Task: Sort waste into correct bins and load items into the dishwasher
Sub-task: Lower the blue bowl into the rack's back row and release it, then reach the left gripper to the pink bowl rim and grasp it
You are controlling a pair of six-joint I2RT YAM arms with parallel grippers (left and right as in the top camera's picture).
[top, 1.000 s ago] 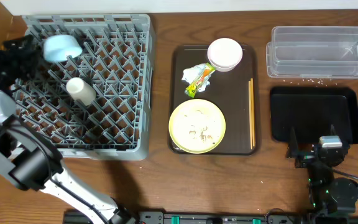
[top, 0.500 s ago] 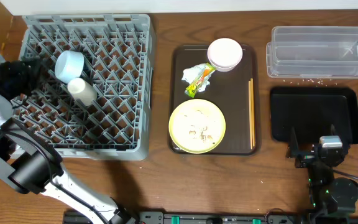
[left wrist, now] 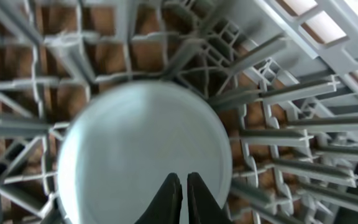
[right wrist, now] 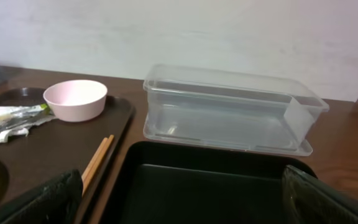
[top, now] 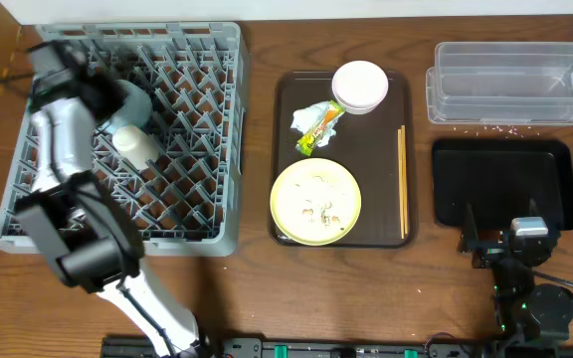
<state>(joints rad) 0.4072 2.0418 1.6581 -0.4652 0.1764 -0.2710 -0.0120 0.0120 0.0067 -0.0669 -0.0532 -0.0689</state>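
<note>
The left gripper [left wrist: 183,178] is pinched together and empty. Right past its tips the blue bowl [left wrist: 142,149] lies in the rack [left wrist: 278,134]. The right gripper [right wrist: 182,202] is spread wide and empty, with the black tray [right wrist: 185,171] just ahead, the tub [right wrist: 229,115] beyond, and the pink bowl [right wrist: 75,98] far left.

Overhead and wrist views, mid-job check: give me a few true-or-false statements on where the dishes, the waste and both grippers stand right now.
1. The light blue bowl lies in the dish rack. True.
2. The pink bowl is in the rack too. False: it sits on the brown tray.
3. The left gripper is shut, above the blue bowl. True.
4. The chopsticks lie in the rack. False: they lie along the brown tray's right side.
5. The wrapper lies on the yellow plate. False: it lies on the tray, between plate and pink bowl.
6. The right gripper is open. True.
</note>
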